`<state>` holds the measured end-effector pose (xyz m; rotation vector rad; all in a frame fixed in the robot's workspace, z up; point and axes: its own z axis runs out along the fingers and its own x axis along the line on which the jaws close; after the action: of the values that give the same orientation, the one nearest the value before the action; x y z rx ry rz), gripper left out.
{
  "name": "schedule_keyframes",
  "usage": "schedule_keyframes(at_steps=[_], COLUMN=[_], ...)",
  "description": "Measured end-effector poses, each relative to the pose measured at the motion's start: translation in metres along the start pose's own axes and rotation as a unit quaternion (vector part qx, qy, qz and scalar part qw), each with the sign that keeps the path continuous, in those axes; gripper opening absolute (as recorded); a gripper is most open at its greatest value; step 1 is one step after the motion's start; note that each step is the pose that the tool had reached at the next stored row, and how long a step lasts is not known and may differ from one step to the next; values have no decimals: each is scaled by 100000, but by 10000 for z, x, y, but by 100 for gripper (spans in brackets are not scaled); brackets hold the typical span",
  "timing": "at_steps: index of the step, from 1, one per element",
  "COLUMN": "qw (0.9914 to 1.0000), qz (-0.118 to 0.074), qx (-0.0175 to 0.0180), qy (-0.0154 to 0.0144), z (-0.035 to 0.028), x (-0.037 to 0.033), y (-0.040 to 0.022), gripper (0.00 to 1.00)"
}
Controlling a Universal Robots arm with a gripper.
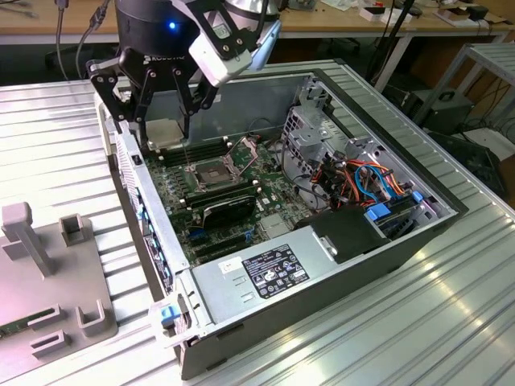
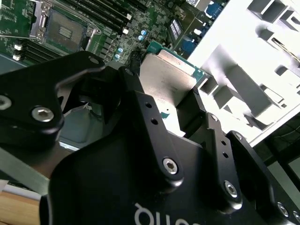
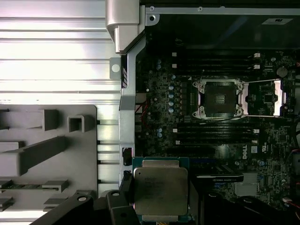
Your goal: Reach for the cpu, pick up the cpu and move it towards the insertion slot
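My gripper (image 1: 163,131) hangs over the open computer case's rear corner, shut on the cpu (image 1: 163,137), a flat pale silver square on a green base. In both wrist views the cpu (image 3: 161,190) (image 2: 168,77) sits clamped between the black fingers (image 2: 133,89). The insertion slot (image 1: 211,171) is a silver-framed socket with a dark centre and its retaining plate swung open. It lies on the motherboard below the cpu and toward the exterior view's right of it. In the first wrist view the insertion slot (image 3: 219,97) is well apart from the held cpu. The second wrist view shows the insertion slot (image 2: 63,29) beyond the fingers.
The case wall (image 1: 137,201) stands just under the gripper. Long black memory slots (image 1: 201,153) flank the socket, with a black finned block (image 1: 229,205) in front. A power supply (image 1: 265,273), drive cage (image 1: 322,137) and cables (image 1: 366,181) fill the case. A grey fixture (image 1: 48,265) lies outside.
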<state>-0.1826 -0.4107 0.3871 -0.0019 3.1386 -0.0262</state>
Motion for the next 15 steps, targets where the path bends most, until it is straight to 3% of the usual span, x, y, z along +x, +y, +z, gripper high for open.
schedule_keyframes(at_steps=[5,9,15], qw=[100000,100000,100000], qz=[-3,3,1], qx=[-4,-1,0], qy=[-1,-3,2], z=[0,0,6], x=[-68,-136,-253], y=[32,93,232], gripper=[55,55,55])
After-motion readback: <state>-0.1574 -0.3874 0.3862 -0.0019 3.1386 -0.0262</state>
